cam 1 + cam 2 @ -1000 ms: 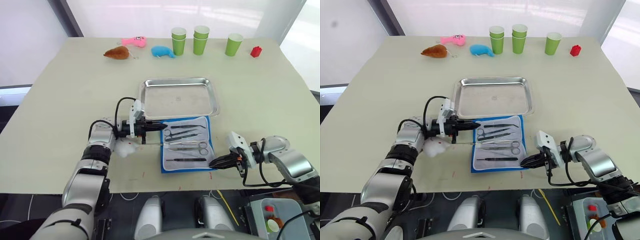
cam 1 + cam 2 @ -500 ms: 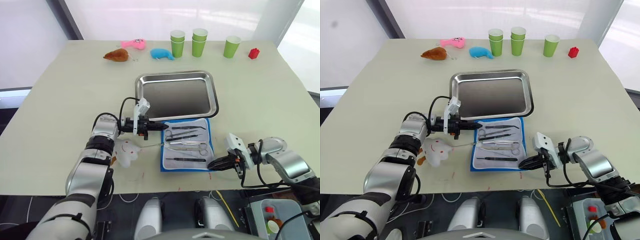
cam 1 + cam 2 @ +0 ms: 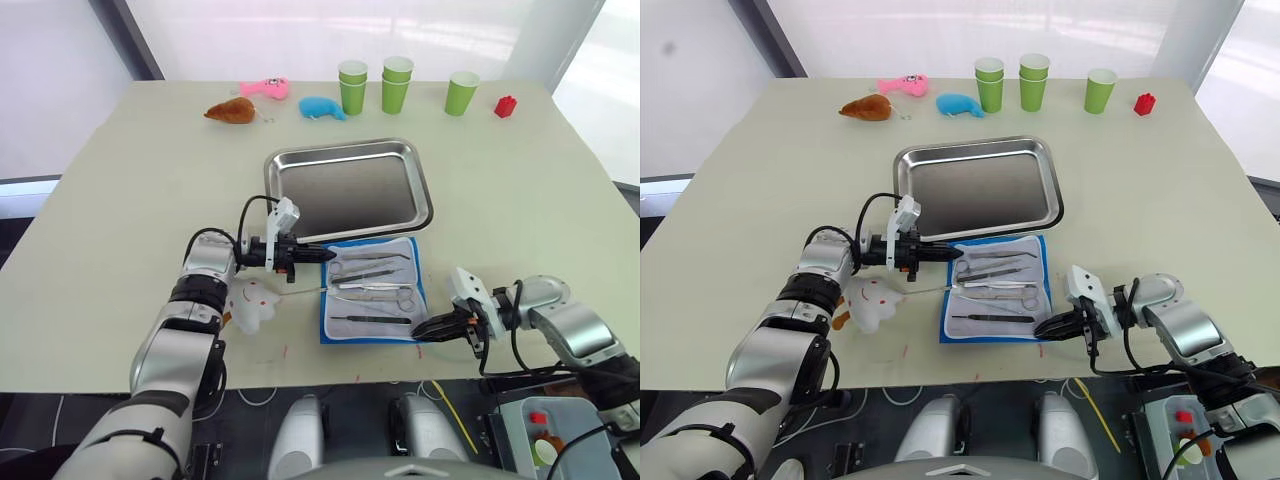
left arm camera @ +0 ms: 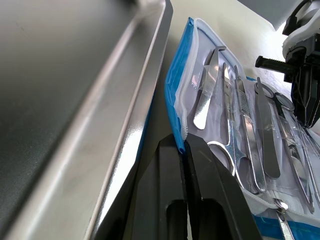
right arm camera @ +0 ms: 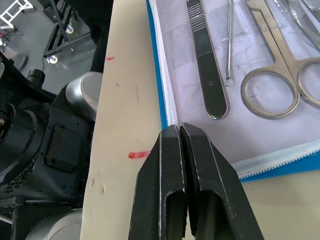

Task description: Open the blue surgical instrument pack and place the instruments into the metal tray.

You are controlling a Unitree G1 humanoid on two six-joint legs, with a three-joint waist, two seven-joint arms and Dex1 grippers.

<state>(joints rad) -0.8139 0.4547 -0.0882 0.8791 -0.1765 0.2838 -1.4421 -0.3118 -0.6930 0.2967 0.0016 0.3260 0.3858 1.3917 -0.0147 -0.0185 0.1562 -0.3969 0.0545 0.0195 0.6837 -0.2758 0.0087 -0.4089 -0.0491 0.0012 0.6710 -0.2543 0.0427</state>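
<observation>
Left gripper (image 4: 184,146) pinched closed on far-left edge of blue surgical instrument pack (image 3: 371,335); right gripper (image 5: 178,131) closed on its near-right zipper edge.

Pack spread open flat on table (image 3: 130,190), white lining up, instruments (image 3: 372,283) lying in a row in its pockets. Lies just near of empty metal tray (image 3: 348,153), almost touching its near rim.

Table (image 3: 120,180): tray (image 3: 349,188), pack (image 3: 372,289), cups (image 3: 398,82).

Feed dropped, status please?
Left gripper shut on pack edge, right gripper shut at its near corner. Pack open, instruments still inside. Tray bare.
</observation>
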